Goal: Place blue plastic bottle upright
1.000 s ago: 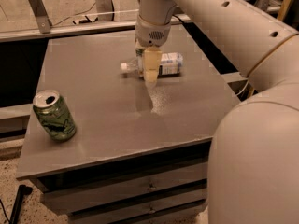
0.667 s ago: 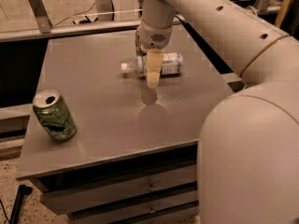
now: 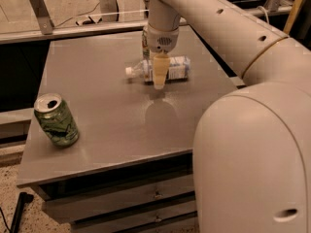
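Grey table [image 3: 97,130] (drawers [image 3: 155,195] below), tan floor [image 3: 73,1]

Arm [image 3: 218,28] reaches from the right; hand [image 3: 159,81] points straight down, upper centre

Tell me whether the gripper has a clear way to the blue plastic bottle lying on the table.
Probably yes. The gripper hangs right at the middle of the blue plastic bottle, which lies on its side, with nothing between them; the green can sits far off.
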`<state>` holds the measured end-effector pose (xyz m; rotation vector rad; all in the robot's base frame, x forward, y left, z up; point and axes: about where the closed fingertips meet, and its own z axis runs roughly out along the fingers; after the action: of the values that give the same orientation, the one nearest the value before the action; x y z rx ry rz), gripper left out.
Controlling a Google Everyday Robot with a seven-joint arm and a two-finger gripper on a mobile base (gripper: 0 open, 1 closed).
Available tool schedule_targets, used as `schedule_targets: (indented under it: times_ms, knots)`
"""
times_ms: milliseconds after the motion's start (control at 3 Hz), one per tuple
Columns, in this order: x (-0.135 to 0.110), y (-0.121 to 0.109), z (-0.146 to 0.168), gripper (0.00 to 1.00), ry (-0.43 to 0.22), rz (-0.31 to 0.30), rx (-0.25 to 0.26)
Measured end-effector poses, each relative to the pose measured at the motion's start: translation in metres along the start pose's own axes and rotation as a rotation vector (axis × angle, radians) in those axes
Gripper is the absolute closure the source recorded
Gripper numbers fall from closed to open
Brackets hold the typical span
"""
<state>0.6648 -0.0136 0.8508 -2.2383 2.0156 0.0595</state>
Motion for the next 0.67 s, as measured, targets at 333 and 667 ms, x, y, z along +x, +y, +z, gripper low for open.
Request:
schedule_targets:
  times_ms: [333,667]
  knots:
    - [-0.010,0.010,0.017,0.56,0.038,-0.050,-0.036]
    - [-0.024,0.021,0.011,0.80,0.051,-0.100,-0.031]
